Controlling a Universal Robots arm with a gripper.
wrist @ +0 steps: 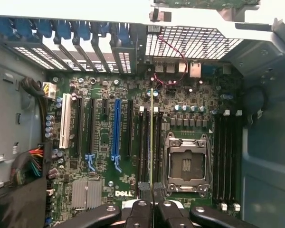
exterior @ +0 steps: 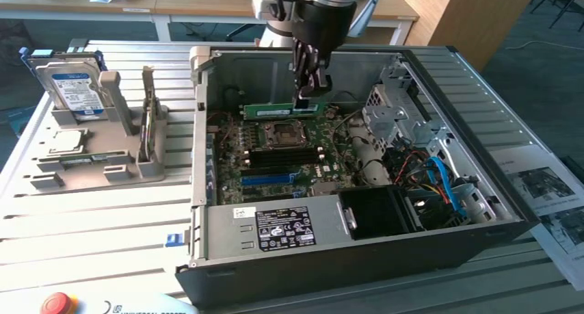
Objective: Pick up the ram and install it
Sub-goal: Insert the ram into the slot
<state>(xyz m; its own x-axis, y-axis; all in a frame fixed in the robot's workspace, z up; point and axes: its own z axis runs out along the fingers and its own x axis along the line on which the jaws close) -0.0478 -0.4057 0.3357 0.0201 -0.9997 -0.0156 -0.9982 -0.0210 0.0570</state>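
Observation:
The ram (exterior: 273, 110), a long thin green stick, hangs level inside the open computer case (exterior: 365, 259), above the motherboard (exterior: 319, 174). My gripper (exterior: 307, 98) comes down from above and is shut on the ram near the end toward the exterior view's right. In the wrist view the ram (wrist: 152, 137) shows edge-on as a thin line running out from between my fingertips (wrist: 141, 213). It lies along the black memory slots (wrist: 145, 142) between the blue slot (wrist: 116, 128) and the open processor socket (wrist: 186, 164). The ram still hangs above the slots.
A grey stand (exterior: 91, 165) at the exterior view's left holds a hard drive (exterior: 75, 85) and a silver processor chip (exterior: 65, 141). Inside the case are a drive cage (exterior: 401, 119), blue cables (exterior: 442, 180) and a power supply (exterior: 273, 228). A red stop button (exterior: 57, 304) sits at the front.

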